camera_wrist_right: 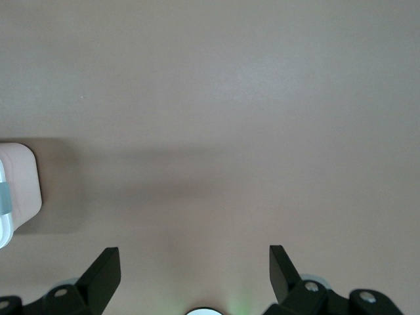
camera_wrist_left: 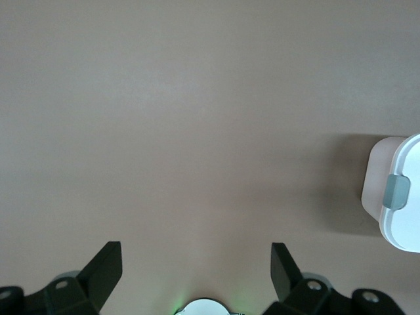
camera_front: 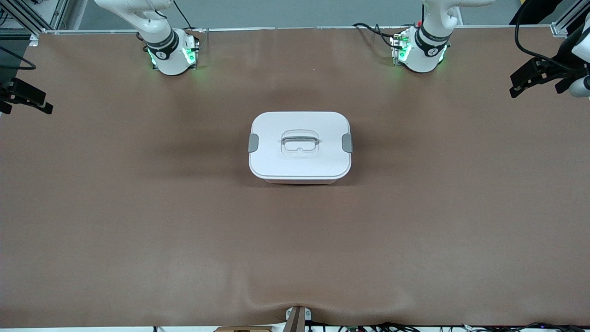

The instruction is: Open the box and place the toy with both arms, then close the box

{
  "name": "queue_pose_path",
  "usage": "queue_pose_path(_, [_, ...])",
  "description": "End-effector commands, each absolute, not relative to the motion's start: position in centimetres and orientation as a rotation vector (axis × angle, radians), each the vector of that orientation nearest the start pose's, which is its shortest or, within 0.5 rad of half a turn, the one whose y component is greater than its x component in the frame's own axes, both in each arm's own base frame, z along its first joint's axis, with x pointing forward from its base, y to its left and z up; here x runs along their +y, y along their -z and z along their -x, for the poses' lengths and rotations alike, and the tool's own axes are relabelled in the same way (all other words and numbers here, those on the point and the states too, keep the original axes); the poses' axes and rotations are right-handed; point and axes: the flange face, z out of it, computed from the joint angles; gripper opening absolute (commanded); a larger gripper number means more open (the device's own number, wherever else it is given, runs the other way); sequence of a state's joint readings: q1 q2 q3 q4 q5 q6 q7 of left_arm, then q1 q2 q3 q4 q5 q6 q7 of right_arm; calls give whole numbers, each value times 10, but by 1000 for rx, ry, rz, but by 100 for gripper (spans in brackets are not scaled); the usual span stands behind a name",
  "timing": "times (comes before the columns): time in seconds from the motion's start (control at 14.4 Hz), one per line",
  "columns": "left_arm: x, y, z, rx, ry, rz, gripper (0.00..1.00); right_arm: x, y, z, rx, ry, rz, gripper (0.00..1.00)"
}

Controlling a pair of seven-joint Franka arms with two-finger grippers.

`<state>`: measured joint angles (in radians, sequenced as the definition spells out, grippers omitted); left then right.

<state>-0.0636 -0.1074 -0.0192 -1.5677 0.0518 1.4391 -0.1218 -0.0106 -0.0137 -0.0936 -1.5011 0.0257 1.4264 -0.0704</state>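
Front view first: the box (camera_front: 300, 146) sits squarely in the middle of the brown surface (camera_front: 138, 221), roughly midway between the two arm bases and nearer to the front camera than both of them. Its white lid (camera_front: 299, 159) is on and seated flat, with one grey clip (camera_front: 253, 142) at the end toward the right arm and another grey clip (camera_front: 347, 143) at the end toward the left arm. The recessed grey handle (camera_front: 300, 137) lies flat in the centre of the lid. Just a sliver of the pale pink tub shows under the lid's edge nearest the front camera.

And the toy? Nowhere to be seen on the surface, and the lid hides whatever is inside the box.

Both arms are held wide. The right gripper (camera_front: 20, 97) hangs over the right arm's end of the surface, well apart from the box. The left gripper (camera_front: 546, 76) is over the left arm's end, also well apart.

Right wrist view: the right gripper (camera_wrist_right: 194, 266) has its jaws spread wide over bare brown surface, holding nothing, with a corner of the box (camera_wrist_right: 20, 187) at the frame edge.

Left wrist view: same story, the left gripper (camera_wrist_left: 197, 266) with jaws wide apart and nothing between them, the box (camera_wrist_left: 397, 193) and one clip (camera_wrist_left: 396, 191) peeking in at the side.
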Motion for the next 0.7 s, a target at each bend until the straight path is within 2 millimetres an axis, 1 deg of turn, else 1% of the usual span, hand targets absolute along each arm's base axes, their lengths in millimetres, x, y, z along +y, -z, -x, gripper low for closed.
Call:
queue_pose_path(0.0, [-41,-678,-505,-31,-12,3106,100,-51,-661,-531,30,-82,3109,100])
queue_pose_path(0.14, [-41,-677,-505,-40,-20,3130,100,-48,-661,-531,23,-80,3109,100])
queue_pose_path(0.28, [-41,-677,-505,-40,-18,3132,100,-48,-662,-531,21,-77,3111,100])
queue_pose_path(0.42, [-40,-676,-505,-49,-23,3132,100,-53,-661,-531,33,-82,3109,100])
queue_pose_path(0.56, [-40,-677,-505,-57,-20,3132,100,-49,-663,-531,31,-75,3111,100])
queue_pose_path(0.63, [-41,-677,-505,-57,-20,3132,100,-51,-663,-531,38,-73,3111,100])
